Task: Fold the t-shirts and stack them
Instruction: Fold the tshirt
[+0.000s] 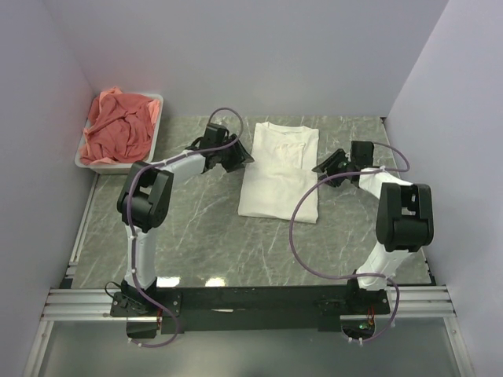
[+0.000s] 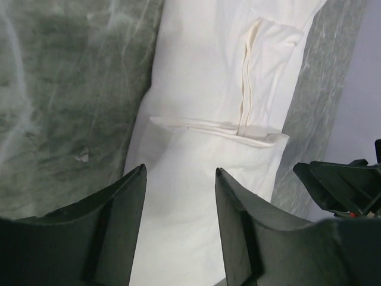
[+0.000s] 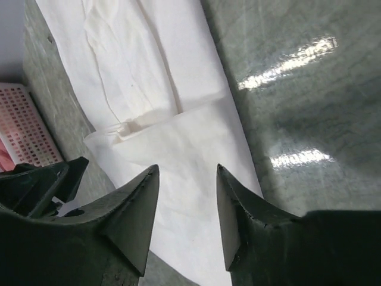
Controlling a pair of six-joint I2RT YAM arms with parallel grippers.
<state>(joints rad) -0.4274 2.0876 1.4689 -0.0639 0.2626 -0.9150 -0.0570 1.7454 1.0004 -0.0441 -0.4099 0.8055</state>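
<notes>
A white t-shirt [image 1: 279,169] lies on the table, folded with its sleeves turned in and its hem end turned up over the middle; no red print shows. It also shows in the left wrist view [image 2: 208,119] and the right wrist view [image 3: 155,77]. My left gripper [image 1: 240,155] is open and empty at the shirt's left edge, its jaws over the cloth [image 2: 180,173]. My right gripper [image 1: 326,166] is open and empty at the shirt's right edge [image 3: 187,170]. Salmon-pink shirts [image 1: 118,129] lie crumpled in a heap at the far left.
The pink shirts fill a white plastic tub [image 1: 100,166] in the far left corner; its perforated wall [image 3: 24,125] shows in the right wrist view. The table is grey marble [image 1: 204,236], with pale walls on three sides.
</notes>
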